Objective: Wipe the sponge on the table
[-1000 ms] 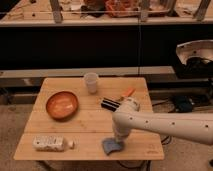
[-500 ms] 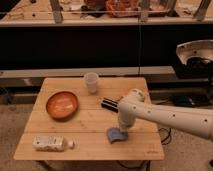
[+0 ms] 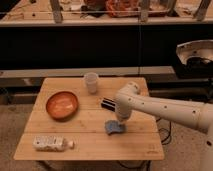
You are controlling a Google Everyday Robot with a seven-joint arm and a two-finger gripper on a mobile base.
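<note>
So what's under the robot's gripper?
The blue-grey sponge is under the gripper, held in its fingers over the wooden table. The gripper covers the sponge's top edge, so that part is hidden.

Blue-grey sponge (image 3: 113, 129) beneath white end effector (image 3: 120, 121)

— Where does the arm come from?
— The white arm (image 3: 170, 107) enters from the right edge of view, crosses the right side of the square light wooden table (image 3: 100, 147) of pale slatted planks, and reaches leftward above it, sloping slightly upward.
— And the wrist?
— A rounded white joint (image 3: 128, 97) sits over the table's right half, toward its back edge. From there the last link bends straight down.
— The gripper?
— The gripper (image 3: 119, 121) points down at the table, just right of its middle and nearer its front edge than the joint. It is very low over the planks.
— Touching the wood?
— Cannot tell.
</note>
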